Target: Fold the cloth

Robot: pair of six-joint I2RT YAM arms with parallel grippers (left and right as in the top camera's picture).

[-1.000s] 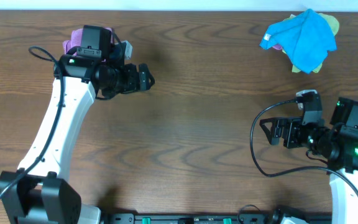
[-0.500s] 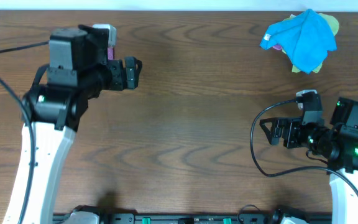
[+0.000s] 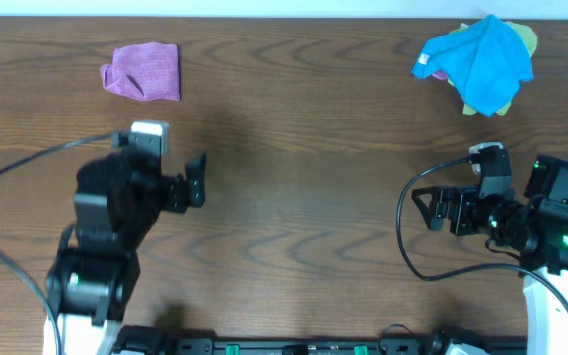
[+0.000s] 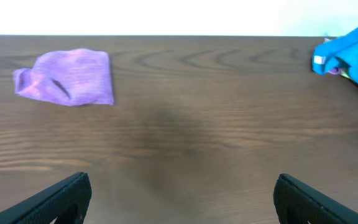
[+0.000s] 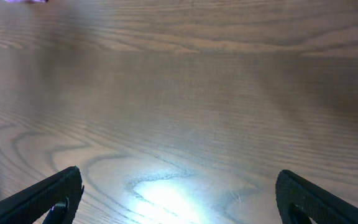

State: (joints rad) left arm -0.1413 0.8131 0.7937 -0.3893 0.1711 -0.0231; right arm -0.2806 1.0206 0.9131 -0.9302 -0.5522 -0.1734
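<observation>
Now | cloth point(image 3: 144, 72) near far table point(image 3: 314, 207) edge | left pincer point(image 4: 180, 196) well apart

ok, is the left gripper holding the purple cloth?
No, the left gripper is open and empty; the purple cloth lies well ahead of it.

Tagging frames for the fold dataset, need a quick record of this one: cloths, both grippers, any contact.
purple cloth: far left of the table, lying in a compact patch, left end bunched
blue cloth: far right, crumpled heap, a yellow-green cloth showing from under it
left gripper: open, empty, on the near side of the purple cloth, apart from it
right gripper: open, empty, over bare wood
contact: neither gripper touches any cloth
</observation>
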